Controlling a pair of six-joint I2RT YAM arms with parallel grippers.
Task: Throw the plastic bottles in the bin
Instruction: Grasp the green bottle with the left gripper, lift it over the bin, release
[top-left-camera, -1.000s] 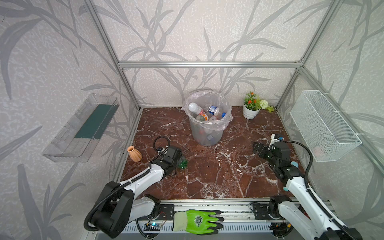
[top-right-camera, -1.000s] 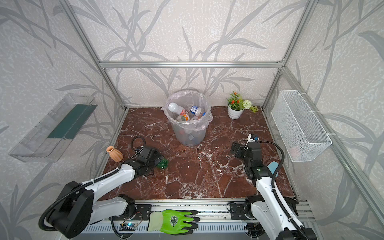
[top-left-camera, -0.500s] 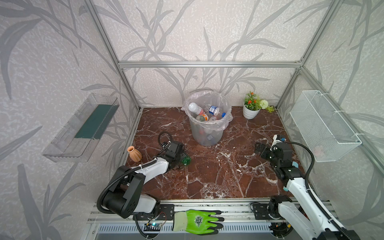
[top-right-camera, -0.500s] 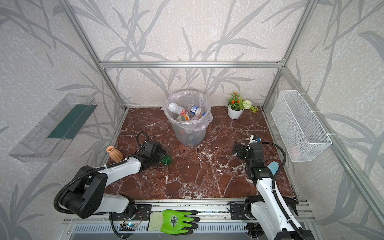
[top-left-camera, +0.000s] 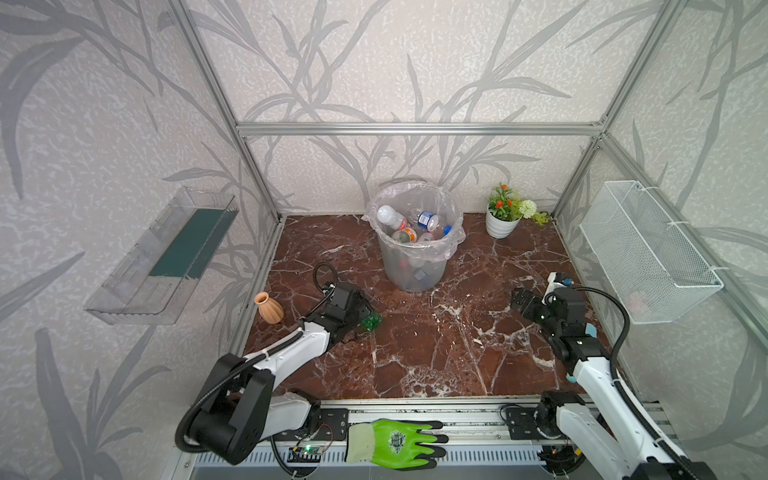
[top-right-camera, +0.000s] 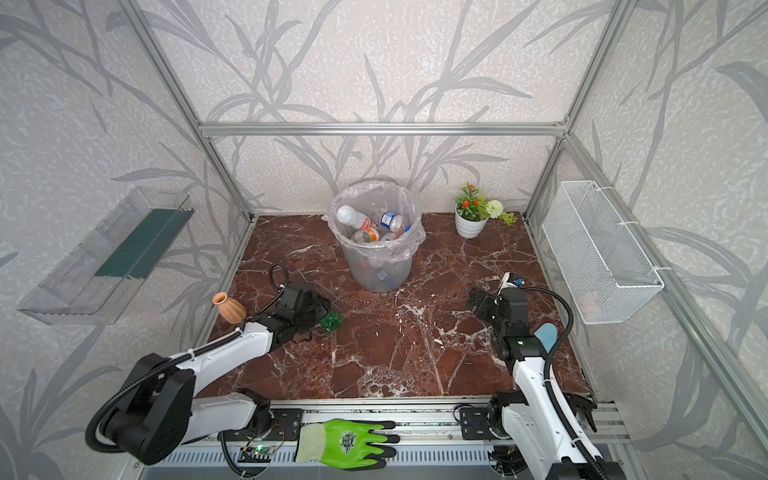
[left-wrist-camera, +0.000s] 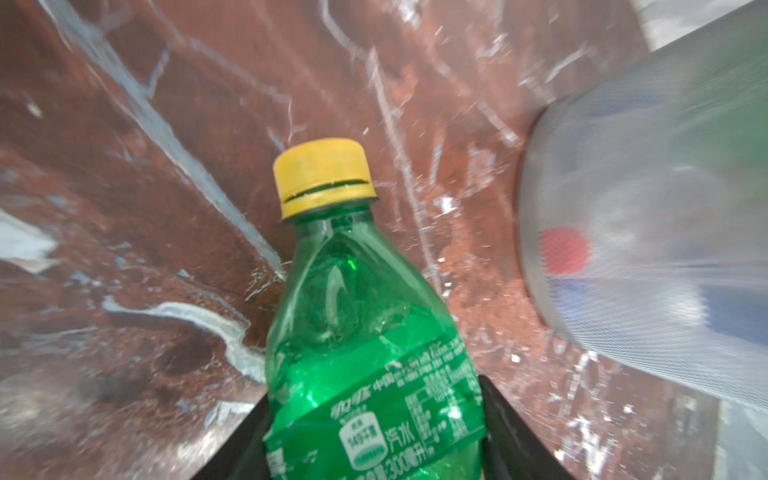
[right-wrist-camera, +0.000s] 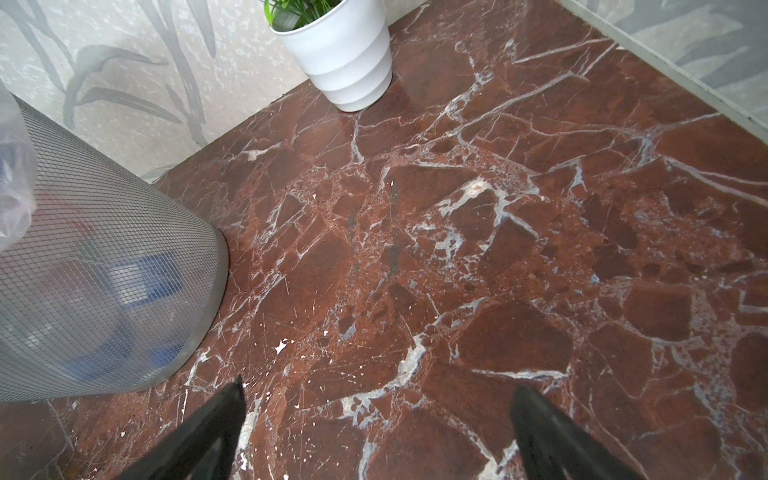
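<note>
The left gripper (top-left-camera: 360, 313) pinches a green plastic bottle with a yellow cap (left-wrist-camera: 357, 332) by its labelled body. A black finger (left-wrist-camera: 511, 436) presses against each side, and the cap points away from the wrist. Just ahead of it and off to one side stands the round grey bin lined with a clear plastic bag (top-left-camera: 415, 266), already holding several bottles (top-left-camera: 390, 218). The right gripper (right-wrist-camera: 379, 386) is spread wide above the red marble floor (right-wrist-camera: 498, 208), well apart from the bin.

Bright, even light, soft shadows; bin (left-wrist-camera: 648, 216) blurry in left wrist cam; top views warped @ edges.
</note>
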